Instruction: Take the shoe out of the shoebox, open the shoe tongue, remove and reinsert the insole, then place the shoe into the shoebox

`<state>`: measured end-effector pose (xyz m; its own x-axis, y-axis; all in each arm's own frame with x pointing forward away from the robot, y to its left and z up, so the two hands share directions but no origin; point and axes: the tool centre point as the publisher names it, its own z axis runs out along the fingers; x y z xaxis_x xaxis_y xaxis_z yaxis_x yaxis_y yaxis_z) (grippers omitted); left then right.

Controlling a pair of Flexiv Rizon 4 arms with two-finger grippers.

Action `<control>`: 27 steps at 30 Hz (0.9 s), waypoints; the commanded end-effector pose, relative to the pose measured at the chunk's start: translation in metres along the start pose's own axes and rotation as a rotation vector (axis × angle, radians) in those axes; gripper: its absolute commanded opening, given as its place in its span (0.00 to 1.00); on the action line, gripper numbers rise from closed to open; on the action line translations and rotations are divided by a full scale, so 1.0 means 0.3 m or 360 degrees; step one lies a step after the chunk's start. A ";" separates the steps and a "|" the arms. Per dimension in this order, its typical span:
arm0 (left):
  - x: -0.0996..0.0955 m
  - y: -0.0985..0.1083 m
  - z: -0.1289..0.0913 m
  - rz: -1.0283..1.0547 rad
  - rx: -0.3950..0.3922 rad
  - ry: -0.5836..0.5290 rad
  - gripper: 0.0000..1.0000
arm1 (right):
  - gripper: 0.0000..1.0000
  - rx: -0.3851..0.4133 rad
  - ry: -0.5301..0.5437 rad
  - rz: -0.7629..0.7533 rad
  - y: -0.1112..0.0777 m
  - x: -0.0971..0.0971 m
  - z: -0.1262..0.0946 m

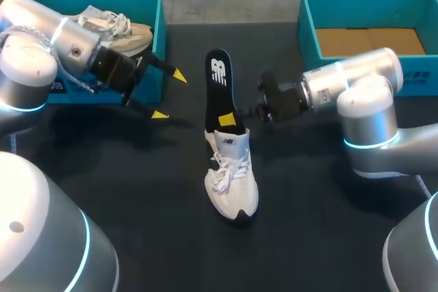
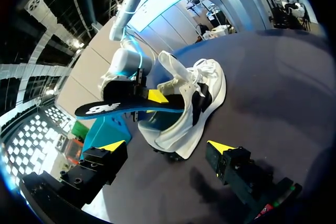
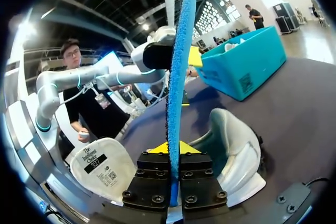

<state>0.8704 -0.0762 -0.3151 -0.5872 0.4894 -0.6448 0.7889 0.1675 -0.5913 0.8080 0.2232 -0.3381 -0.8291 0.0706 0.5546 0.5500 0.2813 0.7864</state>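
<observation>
A white shoe [image 1: 233,177] stands on the dark table, toe toward the near edge. A black insole [image 1: 220,87] rises from its opening and leans toward the far side. My right gripper [image 1: 229,121] is shut on the insole's lower part, just above the shoe's collar. In the right wrist view the insole [image 3: 177,77] stands edge-on between the closed fingers of this gripper [image 3: 174,150], with the shoe [image 3: 233,150] beside it. My left gripper [image 1: 169,94] hangs open to the left of the insole, holding nothing. In the left wrist view it [image 2: 167,148] faces the shoe [image 2: 194,103] and insole [image 2: 118,109].
A teal shoebox [image 1: 154,11] at the back left holds a second shoe [image 1: 116,29]. Another teal shoebox [image 1: 309,29] at the back right has a cardboard liner inside. Dark tabletop [image 1: 137,189] lies in front of and around the shoe.
</observation>
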 end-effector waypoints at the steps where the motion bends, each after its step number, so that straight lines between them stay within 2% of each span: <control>1: -0.003 0.007 0.000 -0.0003 0.0010 0.0014 1.00 | 0.00 0.0010 -0.0003 0.0019 -0.020 0.014 0.017; 8: -0.007 -0.015 -0.003 0.0027 0.0013 0.0042 1.00 | 0.00 0.0021 0.0004 0.0041 -0.027 0.020 0.023; 11: -0.019 -0.026 -0.002 0.0047 0.0018 0.0049 1.00 | 0.28 0.0022 -0.0007 0.0022 -0.008 0.018 0.019; 12: -0.022 -0.028 0.000 0.0053 0.0021 0.0049 1.00 | 0.34 0.0024 -0.0014 0.0015 -0.003 0.016 0.018; 13: -0.024 -0.030 0.000 0.0057 0.0023 0.0049 1.00 | 0.35 0.0023 -0.0020 0.0006 0.004 0.015 0.016; 23: -0.034 -0.045 -0.001 0.0085 0.0028 0.0066 1.00 | 0.28 0.0036 -0.0045 -0.0051 0.055 -0.008 -0.006; 26: -0.039 -0.050 0.006 0.0092 0.0031 0.0065 1.00 | 0.20 0.0043 -0.0045 -0.0056 0.066 -0.026 -0.013; 27: -0.040 -0.051 0.008 0.0093 0.0034 0.0066 1.00 | 0.12 0.0046 -0.0041 -0.0056 0.068 -0.031 -0.013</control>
<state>0.8654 -0.0847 -0.2994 -0.5338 0.5306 -0.6584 0.8160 0.1192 -0.5656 0.8217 0.2238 -0.3261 -0.8519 0.0933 0.5154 0.5176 0.3005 0.8011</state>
